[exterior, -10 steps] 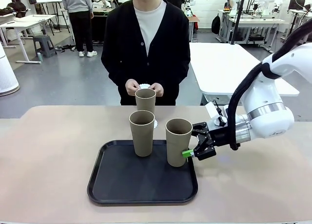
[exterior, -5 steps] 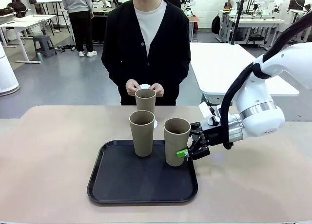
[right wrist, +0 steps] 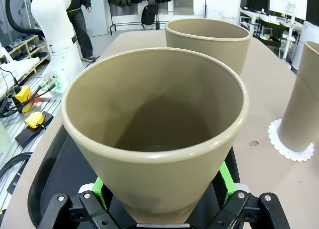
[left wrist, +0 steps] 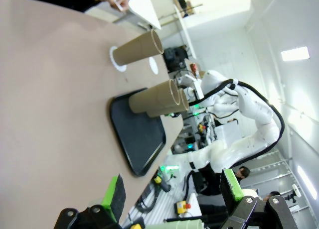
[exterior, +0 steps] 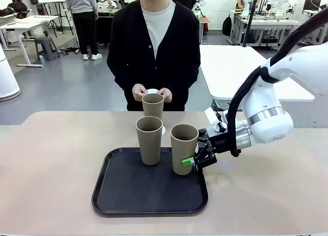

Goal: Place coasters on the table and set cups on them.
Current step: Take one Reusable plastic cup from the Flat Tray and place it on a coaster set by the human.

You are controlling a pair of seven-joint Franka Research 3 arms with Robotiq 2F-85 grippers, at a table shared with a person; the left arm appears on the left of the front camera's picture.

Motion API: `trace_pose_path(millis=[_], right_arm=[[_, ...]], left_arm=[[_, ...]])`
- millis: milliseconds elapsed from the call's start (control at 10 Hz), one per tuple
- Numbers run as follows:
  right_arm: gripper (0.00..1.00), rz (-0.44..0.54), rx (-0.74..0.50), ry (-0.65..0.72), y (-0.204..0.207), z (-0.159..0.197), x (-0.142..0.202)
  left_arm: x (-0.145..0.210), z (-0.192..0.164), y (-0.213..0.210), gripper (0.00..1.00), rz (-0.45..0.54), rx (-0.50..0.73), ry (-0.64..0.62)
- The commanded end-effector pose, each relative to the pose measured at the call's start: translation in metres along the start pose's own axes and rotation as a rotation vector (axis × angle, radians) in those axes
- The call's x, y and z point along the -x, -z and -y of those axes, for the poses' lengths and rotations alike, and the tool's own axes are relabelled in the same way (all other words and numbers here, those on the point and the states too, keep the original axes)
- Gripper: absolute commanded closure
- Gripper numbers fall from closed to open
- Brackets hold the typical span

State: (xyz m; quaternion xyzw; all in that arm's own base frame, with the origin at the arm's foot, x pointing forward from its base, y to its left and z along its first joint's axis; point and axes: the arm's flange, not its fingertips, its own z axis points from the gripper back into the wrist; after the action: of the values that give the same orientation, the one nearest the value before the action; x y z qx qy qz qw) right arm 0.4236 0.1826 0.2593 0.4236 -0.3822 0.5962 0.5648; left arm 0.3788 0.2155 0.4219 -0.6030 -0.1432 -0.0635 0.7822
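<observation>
Three beige cups stand ahead. The far cup (exterior: 152,105) rests on a white coaster (exterior: 163,130) on the table (exterior: 51,154). The middle cup (exterior: 149,139) and the right cup (exterior: 184,149) stand on a black tray (exterior: 118,195). My right gripper (exterior: 192,160) is open, its green pads on either side of the right cup's lower part (right wrist: 154,119); whether they touch it I cannot tell. The coaster (right wrist: 291,147) shows under the far cup (right wrist: 304,104). My left gripper (left wrist: 174,194) is open and empty above the table's left side. The person's hands hold another coaster (exterior: 152,91).
The person stands at the far edge, behind the far cup. The tray (right wrist: 50,179) lies at the table's middle, with bare tabletop to its left and right. A white table (exterior: 241,72) stands behind on the right.
My right gripper has slid left toward the tray, closing in around the right cup, which has shifted slightly left with it. The left gripper, the other cups and the person's hands stay put.
</observation>
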Motion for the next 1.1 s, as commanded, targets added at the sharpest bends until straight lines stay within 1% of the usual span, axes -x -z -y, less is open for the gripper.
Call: trace_pose_path(millis=[0,100,200,300,400,500,600,800,1000], right_arm=[[0.0,0.02,0.005,0.008,0.01,0.007,-0.001],[0.53,0.011,0.002,-0.014,0.01,0.006,-0.001],[0.6,0.001,-0.001,-0.019,0.01,0.006,0.0],[1.0,0.004,-0.005,-0.026,0.01,0.005,-0.001],[1.0,0.011,-0.001,-0.012,0.008,0.003,-0.003],[1.0,-0.009,-0.003,0.014,0.004,-0.001,-0.012],[1.0,-0.008,0.027,0.072,-0.006,-0.009,-0.035],[1.0,0.01,0.116,0.017,-0.044,-0.027,-0.101],[1.0,-0.008,0.188,-0.014,-0.068,-0.034,-0.152]], left_arm=[[0.002,0.001,-0.001,0.0,0.0,-0.004,-0.003],[0.002,0.001,-0.001,0.0,0.0,-0.004,-0.003],[0.002,0.001,-0.001,0.0,0.0,-0.004,-0.003],[0.002,0.001,-0.001,0.0,0.0,-0.004,-0.003],[0.002,0.001,-0.001,0.0,0.0,-0.004,-0.003],[0.002,0.001,-0.001,0.0,0.0,-0.004,-0.003],[0.002,0.001,-0.001,0.0,0.0,-0.004,-0.003],[0.002,0.001,-0.001,0.0,0.0,-0.004,-0.003],[0.002,0.001,-0.001,0.0,0.0,-0.004,-0.003]])
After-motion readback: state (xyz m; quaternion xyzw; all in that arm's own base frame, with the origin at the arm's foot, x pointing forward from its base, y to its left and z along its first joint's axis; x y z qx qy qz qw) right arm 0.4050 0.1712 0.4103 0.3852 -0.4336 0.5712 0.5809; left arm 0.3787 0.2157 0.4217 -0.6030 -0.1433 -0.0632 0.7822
